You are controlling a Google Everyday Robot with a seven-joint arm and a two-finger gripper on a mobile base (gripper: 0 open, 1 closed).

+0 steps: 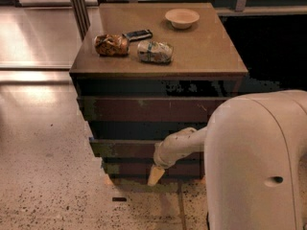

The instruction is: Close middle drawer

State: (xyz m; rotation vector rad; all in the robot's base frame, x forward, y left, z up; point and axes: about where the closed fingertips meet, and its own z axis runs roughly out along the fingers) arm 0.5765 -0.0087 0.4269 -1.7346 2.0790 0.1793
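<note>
The middle drawer [120, 148] is a dark-brown front with worn greenish patches. It stands out a little from the cabinet, with a dark gap showing above it. My gripper [154, 175] hangs at the end of the white forearm [180, 145]. It points down in front of the drawer's middle, just below its lower edge. The forearm crosses the drawer front, and I cannot tell whether it touches the front.
The reddish-brown top drawer front [144, 109] sits above. On the cabinet top [206, 56] lie a bowl [182, 18], a brown snack bag [111, 45], a dark flat device [137, 34] and a crumpled packet [155, 51]. My white body [259, 166] fills the lower right. Speckled floor [43, 176] lies to the left.
</note>
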